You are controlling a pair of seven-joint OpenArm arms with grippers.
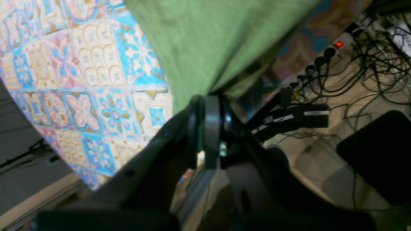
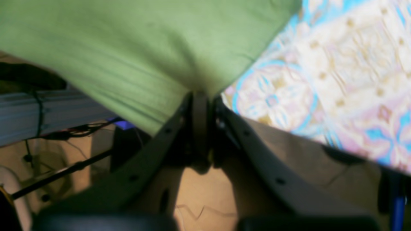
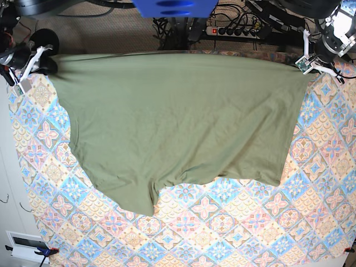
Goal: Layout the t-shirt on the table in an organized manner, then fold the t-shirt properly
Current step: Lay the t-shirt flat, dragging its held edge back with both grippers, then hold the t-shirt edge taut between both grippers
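The olive-green t-shirt [image 3: 178, 117] lies spread wide across the far half of the table [image 3: 233, 228], its far edge pulled taut between both arms. My left gripper [image 3: 308, 61] is shut on the shirt's far right corner; in the left wrist view the cloth [image 1: 208, 41] fans out from the closed fingertips [image 1: 207, 99]. My right gripper [image 3: 41, 58] is shut on the far left corner; in the right wrist view the cloth [image 2: 128, 51] runs into the closed fingertips [image 2: 200, 96]. Both held corners sit at the table's far edge.
A power strip [image 3: 236, 29] with a lit red switch and many black cables lies on the floor behind the table; it also shows in the left wrist view [image 1: 324, 53]. A blue object [image 3: 175, 8] hangs above the far edge. Patterned cloth [image 1: 80, 80] shows beside the shirt.
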